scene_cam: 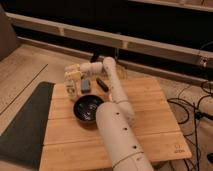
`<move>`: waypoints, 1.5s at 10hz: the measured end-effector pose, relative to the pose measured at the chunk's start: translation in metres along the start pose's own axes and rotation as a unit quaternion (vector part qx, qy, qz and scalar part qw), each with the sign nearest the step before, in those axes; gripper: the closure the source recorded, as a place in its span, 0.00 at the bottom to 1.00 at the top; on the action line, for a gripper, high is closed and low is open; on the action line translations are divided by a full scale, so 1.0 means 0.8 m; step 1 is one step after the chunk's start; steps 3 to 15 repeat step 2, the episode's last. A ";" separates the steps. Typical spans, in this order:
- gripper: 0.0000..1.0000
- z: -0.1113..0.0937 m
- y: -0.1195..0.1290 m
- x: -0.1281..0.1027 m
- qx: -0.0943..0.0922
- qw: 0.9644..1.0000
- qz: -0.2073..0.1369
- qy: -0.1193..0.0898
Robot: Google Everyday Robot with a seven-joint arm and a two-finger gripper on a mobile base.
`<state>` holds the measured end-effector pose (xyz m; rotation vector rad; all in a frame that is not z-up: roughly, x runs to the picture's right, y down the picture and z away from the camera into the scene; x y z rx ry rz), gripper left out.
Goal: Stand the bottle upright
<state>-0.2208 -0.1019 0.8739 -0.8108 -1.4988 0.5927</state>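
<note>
My arm reaches from the bottom centre across the wooden table (150,125) to its far left corner. The pale gripper (73,75) is there, low over the tabletop. A pale, partly clear bottle (71,88) is directly below and against the gripper, near the table's left edge. It looks roughly upright, and the gripper hides its top. I cannot tell whether the gripper holds it or only touches it.
A black bowl (87,109) sits left of centre, close to my arm. A small grey object (85,85) and a black oblong object (102,83) lie just right of the bottle. A dark mat (22,125) lies on the floor at left. Cables (192,107) trail at right.
</note>
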 end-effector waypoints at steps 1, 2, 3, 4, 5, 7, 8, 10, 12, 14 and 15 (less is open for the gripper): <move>0.33 0.001 0.001 0.000 -0.003 1.000 0.001 -0.001; 0.30 0.001 0.001 0.000 -0.003 1.000 0.001 -0.001; 0.30 0.001 0.001 0.000 -0.003 1.000 0.001 -0.001; 0.30 0.001 0.001 0.000 -0.003 1.000 0.001 -0.001; 0.30 0.001 0.001 0.000 -0.003 1.000 0.001 -0.001; 0.30 0.001 0.001 0.000 -0.003 1.000 0.001 -0.001; 0.30 0.001 0.001 0.000 -0.003 1.000 0.001 -0.001; 0.30 0.001 0.001 0.000 -0.003 1.000 0.001 -0.001; 0.30 0.001 0.001 0.000 -0.003 1.000 0.001 -0.001; 0.30 0.001 0.001 0.000 -0.003 1.000 0.001 -0.001; 0.30 0.001 0.001 0.000 -0.003 1.000 0.001 -0.001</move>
